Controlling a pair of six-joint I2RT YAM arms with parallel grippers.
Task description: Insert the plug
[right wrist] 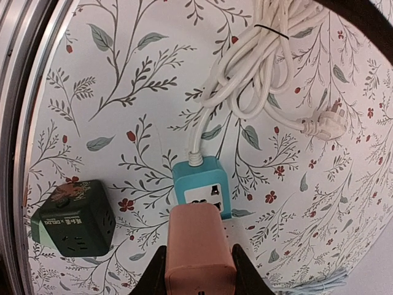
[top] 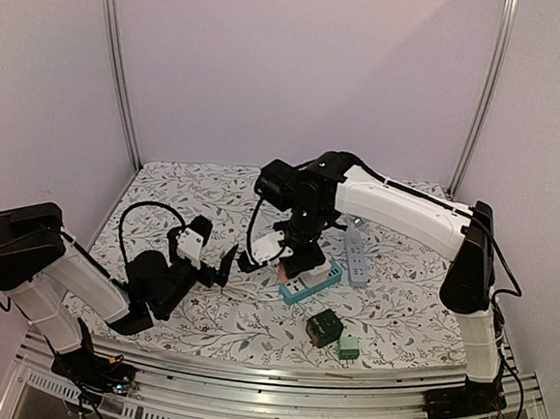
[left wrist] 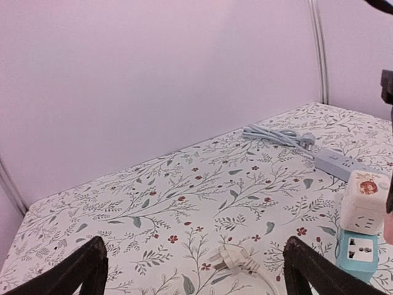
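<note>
- Two arms, one busy: right gripper (right wrist: 199, 276) clenched on the cube plug (right wrist: 195, 236); left gripper (left wrist: 195, 265) splayed, well apart.
- Cube plug sits over the blue strip (right wrist: 199, 175), perhaps already touching, on its long axis, so the push is straight down.

Near the middle of the worktop (top: 195, 183) a power strip (right wrist: 202, 193) is laid, and a cube adapter (right wrist: 198, 243) is seen on top of it, clasped in the right claw (right wrist: 199, 273). To the left of the strip its bundled cable (right wrist: 264, 67) and loose plug (left wrist: 235, 258) are laid, the plug just ahead of the left claw (left wrist: 196, 273). A second strip (top: 357, 259) is placed just right of and behind the first. Toward the near edge a cube socket (top: 325, 327) is set, with a small adapter (top: 349, 347) just beside it on the right.
</note>
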